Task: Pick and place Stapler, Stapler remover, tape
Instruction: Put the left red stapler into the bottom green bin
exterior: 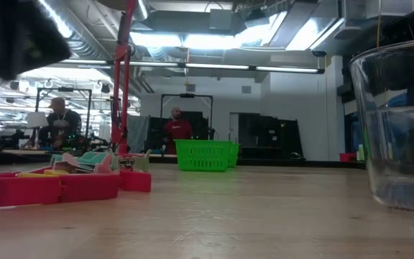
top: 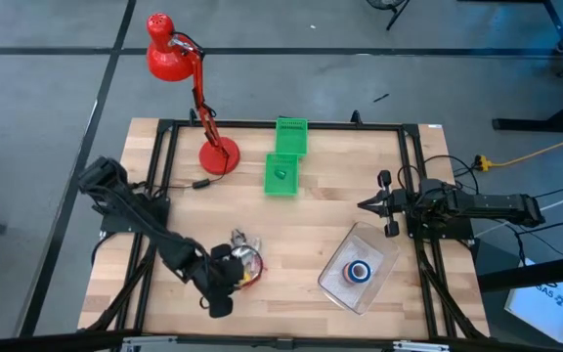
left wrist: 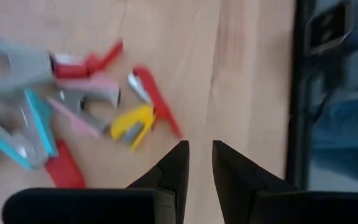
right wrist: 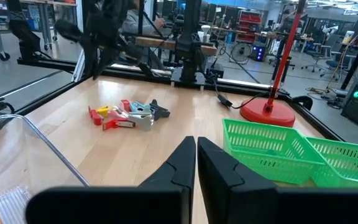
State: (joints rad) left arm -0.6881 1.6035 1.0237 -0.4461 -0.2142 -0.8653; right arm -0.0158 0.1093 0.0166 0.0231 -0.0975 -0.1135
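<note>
A pile of small staplers and stapler removers, in red, pink, yellow, teal and grey, lies on the wooden table near its front left; the left wrist view shows the pile as well. My left gripper hovers over bare wood just beside the pile, on its near side, pointing steeply down. Its fingers stand a little apart with nothing between them. A blue roll of tape lies in a clear container. My right gripper waits shut at the table's right side.
Two green baskets stand at the far middle, and a red desk lamp's base to their left. A black frame rail runs along the table edge close to my left gripper. Bare wood lies between pile and container. People are in the room behind.
</note>
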